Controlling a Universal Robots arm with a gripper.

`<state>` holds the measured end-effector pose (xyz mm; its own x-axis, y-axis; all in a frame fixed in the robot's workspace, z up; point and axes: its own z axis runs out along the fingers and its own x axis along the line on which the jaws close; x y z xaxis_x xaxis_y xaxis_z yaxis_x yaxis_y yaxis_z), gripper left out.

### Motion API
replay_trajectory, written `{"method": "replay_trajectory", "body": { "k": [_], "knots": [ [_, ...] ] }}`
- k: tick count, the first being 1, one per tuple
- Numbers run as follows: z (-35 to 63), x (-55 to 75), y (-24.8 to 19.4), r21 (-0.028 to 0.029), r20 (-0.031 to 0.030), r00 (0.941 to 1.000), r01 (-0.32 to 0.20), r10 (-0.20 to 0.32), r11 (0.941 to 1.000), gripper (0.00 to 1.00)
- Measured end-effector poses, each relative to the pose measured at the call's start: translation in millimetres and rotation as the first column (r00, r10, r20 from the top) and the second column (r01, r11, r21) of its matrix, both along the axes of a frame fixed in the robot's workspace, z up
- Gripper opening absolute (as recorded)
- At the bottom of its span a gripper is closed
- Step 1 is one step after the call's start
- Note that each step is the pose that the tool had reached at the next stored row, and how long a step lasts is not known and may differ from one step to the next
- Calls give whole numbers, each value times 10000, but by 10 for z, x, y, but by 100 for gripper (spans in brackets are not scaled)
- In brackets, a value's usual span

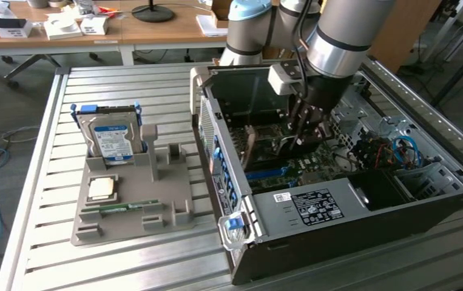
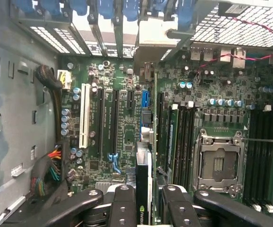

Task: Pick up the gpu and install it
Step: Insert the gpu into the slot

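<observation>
I have the gripper (image 2: pixel 146 210) down inside the open case (image 1: pixel 352 242), its jaws pinching the gpu (image 2: pixel 143 179) between them, so the card stands edge-on straight below the wrist. Its long axis runs parallel to the long black expansion slots (image 2: pixel 115 123) on the motherboard (image 2: pixel 91 163). By my reading, the card's edge lines up with the long blue slot (image 2: pixel 145 100), between the black ones, but I cannot tell whether it touches the board.

Robotics lab, slatted metal bench (image 1: pixel 134 79), cluttered desks (image 1: pixel 166 30)
</observation>
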<state>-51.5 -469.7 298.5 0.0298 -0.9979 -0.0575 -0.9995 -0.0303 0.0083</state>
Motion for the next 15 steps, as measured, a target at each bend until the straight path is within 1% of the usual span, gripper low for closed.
{"method": "replay_trajectory", "body": {
  "k": [8, 12, 15],
  "knots": [
    [-77, -41, 1, 1, 2, 10000, -1, 1, 10000, 26],
    [-97, -53, 2, -1, 2, 10000, -1, 1, 10000, 26],
    [-103, -60, 23, -2, 2, 10000, 0, 0, 10000, 26]
  ]
}}
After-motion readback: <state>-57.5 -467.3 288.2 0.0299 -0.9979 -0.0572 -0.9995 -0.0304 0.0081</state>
